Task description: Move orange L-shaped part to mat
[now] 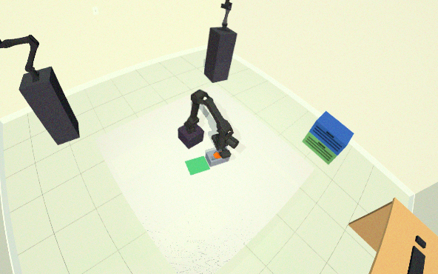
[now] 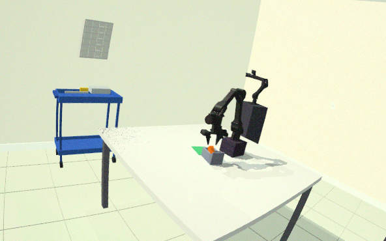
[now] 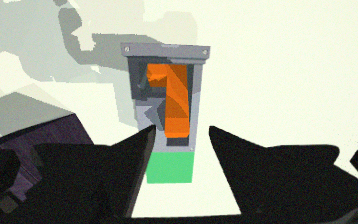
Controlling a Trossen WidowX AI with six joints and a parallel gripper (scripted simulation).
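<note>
The orange L-shaped part is tilted in the grey tray. Its L-shaped end is low at the end far from the mat. Its straight end, nearer the mat, is raised and shows above the tray's rim in the exterior view. The green mat lies beside the tray, with nothing on it. My gripper is open and empty above the tray, its fingertips on either side of the raised end in the wrist view. In the top view the arm hides the fingertips.
The arm's dark base block stands on the white table close to the tray. A blue cart and two dark pedestals with arms stand away from the table.
</note>
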